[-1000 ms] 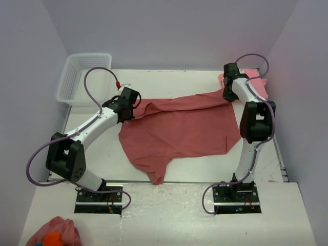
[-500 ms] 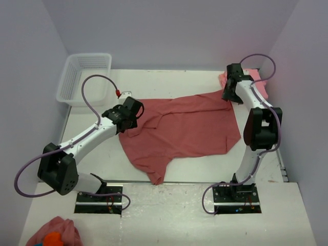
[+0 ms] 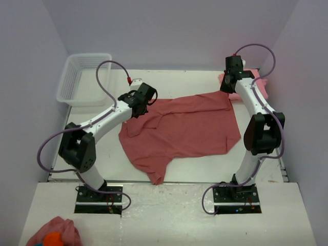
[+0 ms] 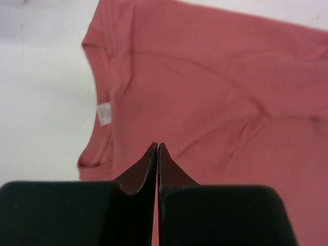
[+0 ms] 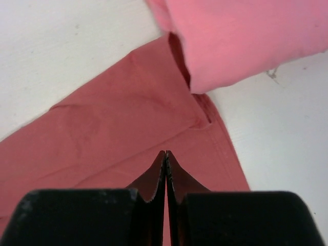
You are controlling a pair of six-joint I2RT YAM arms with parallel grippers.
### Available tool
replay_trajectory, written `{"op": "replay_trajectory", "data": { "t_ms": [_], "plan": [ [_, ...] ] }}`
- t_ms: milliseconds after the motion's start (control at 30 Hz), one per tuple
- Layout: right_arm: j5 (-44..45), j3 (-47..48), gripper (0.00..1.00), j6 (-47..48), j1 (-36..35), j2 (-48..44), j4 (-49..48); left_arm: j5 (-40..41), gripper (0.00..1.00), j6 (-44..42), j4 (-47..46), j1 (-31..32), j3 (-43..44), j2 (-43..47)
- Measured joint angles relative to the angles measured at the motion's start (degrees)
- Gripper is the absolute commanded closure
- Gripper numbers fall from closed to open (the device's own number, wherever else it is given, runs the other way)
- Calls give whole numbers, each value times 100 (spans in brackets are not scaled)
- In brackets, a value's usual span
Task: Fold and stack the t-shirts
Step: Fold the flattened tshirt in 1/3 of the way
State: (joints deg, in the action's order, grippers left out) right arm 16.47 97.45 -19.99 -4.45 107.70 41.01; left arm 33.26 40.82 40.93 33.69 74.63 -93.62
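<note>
Both arms have reached farther; left gripper [image 4: 157,147] and right gripper [image 5: 165,154], fingers pressed together, overhang the soft, creased t-shirt [image 3: 184,128].

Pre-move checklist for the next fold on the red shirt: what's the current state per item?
1. left gripper shut: ok. Cloth pinched in it: no.
2. right gripper shut: ok. Cloth pinched in it: no.
3. dark red t-shirt spread flat: not ok, creased, with an uneven outline.
4. Red shirt free of the pink t-shirt: not ok, the pink one overlaps its far right corner.
5. basket apart from the red shirt: ok.
</note>
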Motion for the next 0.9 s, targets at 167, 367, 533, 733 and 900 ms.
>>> {"op": "replay_trajectory", "data": {
  "t_ms": [167,367,533,733,900],
  "plan": [
    [-256,0,100,109,-258,0,-131,-348,100,-275,-328,-422,782,-914],
    [-420,-68,100,168,-426,-68,-299,-960,100,-514,-619,-1167,831,-1464],
    [-426,-212,100,197,-428,-313,-358,-1598,100,-702,-789,-1512,866,-1801],
    [-426,-223,100,203,-428,-531,-492,-2140,100,-748,-911,-1679,946,-2100],
    [-426,-334,100,201,-428,-658,-562,-2393,100,-745,-916,-1923,1012,-2428]
  ]
}}
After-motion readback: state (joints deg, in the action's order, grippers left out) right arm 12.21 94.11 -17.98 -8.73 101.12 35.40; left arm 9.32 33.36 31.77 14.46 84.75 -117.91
